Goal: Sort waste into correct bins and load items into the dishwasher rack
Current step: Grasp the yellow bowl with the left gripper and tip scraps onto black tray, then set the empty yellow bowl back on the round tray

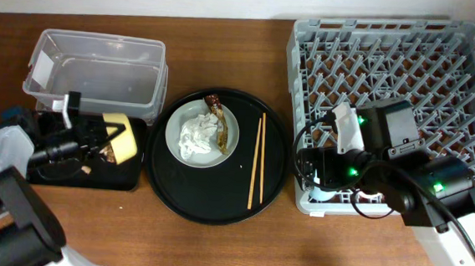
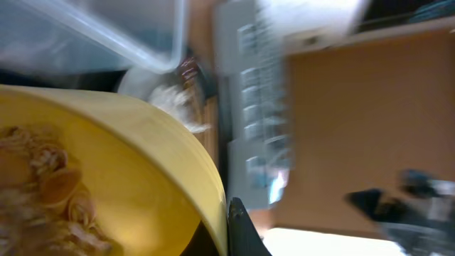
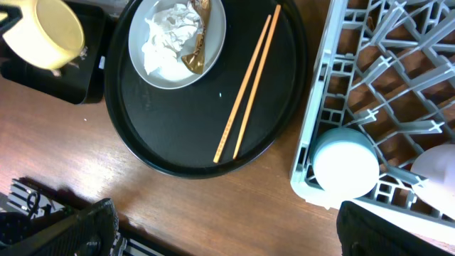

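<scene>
A wooden table [image 1: 213, 249] seen from above, with two robot arms at its near edge.

At far left, a clear tub [image 1: 95, 68] stands empty-looking. Just in front of it, touching or nearly so, lies a shallow black rectangular tray [image 1: 58, 175]. The left gripper [image 1: 101, 143] holds a yellow bowl [image 1: 123, 133] tipped on its side over this tray. The wrist view is badly blurred, but the gripper appears clamped on the bowl's rim. Beige-brown food scraps [image 2: 50, 185] lie inside the bowl.

In the middle sits a round black tray [image 1: 216, 199]. On its left half is a pale plate [image 1: 230, 141] carrying crumpled white tissue [image 1: 197, 137] and, touching its upper right edge, a shiny brown-gold wrapper [image 1: 216, 108]. A pair of wooden chopsticks [image 1: 256, 159] lies on the tray to the right of the plate, side by side.

At right is the large grey dishwasher rack [image 1: 393, 60]. The right arm hangs over its near left corner. The right gripper [image 3: 226, 210] is spread wide and holds nothing, with one dark finger at each lower corner of its wrist view. A light blue cup [image 3: 346, 163] sits in the rack's near left corner. A pale pink cup [image 3: 437, 174] sits near it, farther inside the rack and partly cut off by the picture edge.
</scene>
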